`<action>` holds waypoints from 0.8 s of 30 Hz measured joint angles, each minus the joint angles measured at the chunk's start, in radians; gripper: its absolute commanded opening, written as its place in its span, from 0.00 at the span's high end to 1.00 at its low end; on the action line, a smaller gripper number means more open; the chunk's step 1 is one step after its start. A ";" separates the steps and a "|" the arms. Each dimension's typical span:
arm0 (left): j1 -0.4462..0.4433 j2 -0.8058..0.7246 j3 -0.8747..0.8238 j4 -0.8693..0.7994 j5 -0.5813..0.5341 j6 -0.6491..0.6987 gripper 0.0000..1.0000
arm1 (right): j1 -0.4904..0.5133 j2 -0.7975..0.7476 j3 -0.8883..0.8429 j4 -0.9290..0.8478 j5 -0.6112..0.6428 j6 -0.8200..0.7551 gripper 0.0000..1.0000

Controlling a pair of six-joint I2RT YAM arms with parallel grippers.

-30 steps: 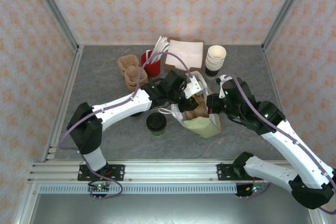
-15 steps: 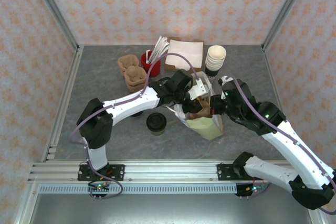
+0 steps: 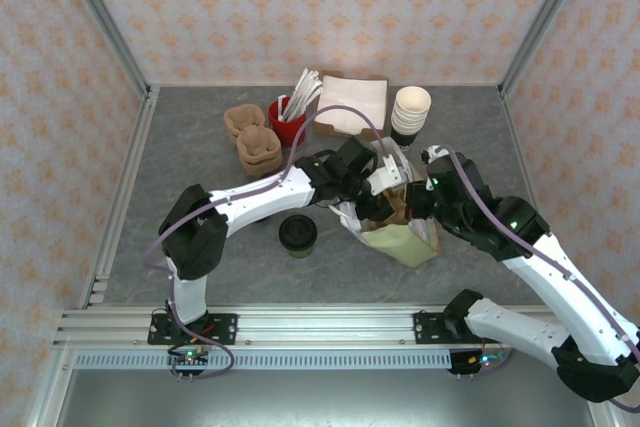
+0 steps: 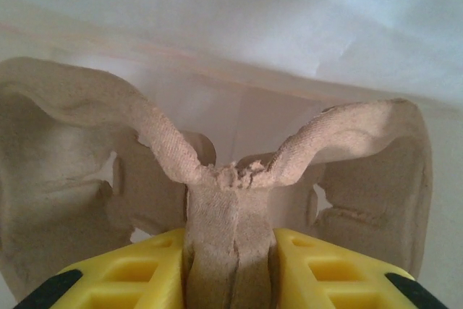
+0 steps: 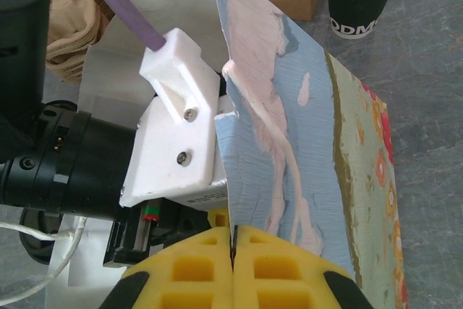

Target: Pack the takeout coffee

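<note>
Two clamped: left gripper (image 4: 230,251) on carrier (image 4: 87,150), right gripper (image 5: 233,240) on bag (image 5: 289,106)
Likely light, squashy takeout coffee (image 3: 297,235) (grab under lid).

My left arm (image 3: 250,205) reaches from its base up and to the right, elbow bent, with the wrist tipped down into the bag (image 3: 405,242). My left jaws pinch the carrier's (image 4: 228,229) middle rib, a yellow finger (image 4: 126,276) on each side. My right arm (image 3: 545,272) sweeps up and left, its wrist close beside my left one. My right jaws are pressed together on the bag's upper edge.
</note>
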 measured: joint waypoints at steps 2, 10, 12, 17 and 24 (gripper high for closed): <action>-0.004 0.016 0.004 0.008 0.007 -0.003 0.65 | -0.001 -0.006 -0.006 -0.004 0.007 0.000 1.00; -0.022 0.090 0.044 0.014 0.007 -0.004 0.59 | -0.009 -0.029 -0.031 -0.002 0.013 0.000 1.00; -0.027 0.102 0.050 0.015 0.007 -0.004 0.57 | -0.009 -0.034 -0.032 -0.002 0.014 0.000 1.00; -0.033 0.106 0.051 0.016 0.007 -0.010 0.48 | -0.009 -0.049 -0.034 -0.002 0.013 0.000 1.00; -0.034 0.089 0.053 0.011 -0.001 -0.024 0.28 | -0.011 -0.066 -0.034 -0.002 0.014 0.001 1.00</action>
